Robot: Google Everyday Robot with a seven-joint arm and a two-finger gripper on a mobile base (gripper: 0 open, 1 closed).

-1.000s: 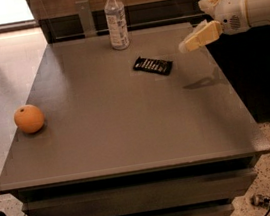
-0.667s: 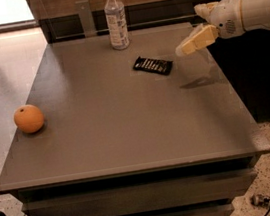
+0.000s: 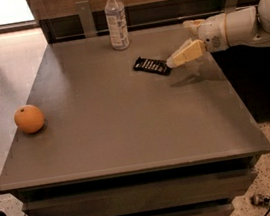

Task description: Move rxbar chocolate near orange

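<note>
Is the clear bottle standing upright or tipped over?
Upright: the bottle stands on its base, white cap on top. The gripper is beside the rxbar chocolate.

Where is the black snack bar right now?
In the camera view the rxbar chocolate lies on the table, back right, between the clear bottle and the gripper at its right end; the orange is far off left.

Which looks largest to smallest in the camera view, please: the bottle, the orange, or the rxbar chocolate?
1. bottle, clearly largest.
2-3. orange and rxbar chocolate look about alike; the orange sits nearer the camera, so I leave them unranked.
The hand is just right of the bar.
</note>
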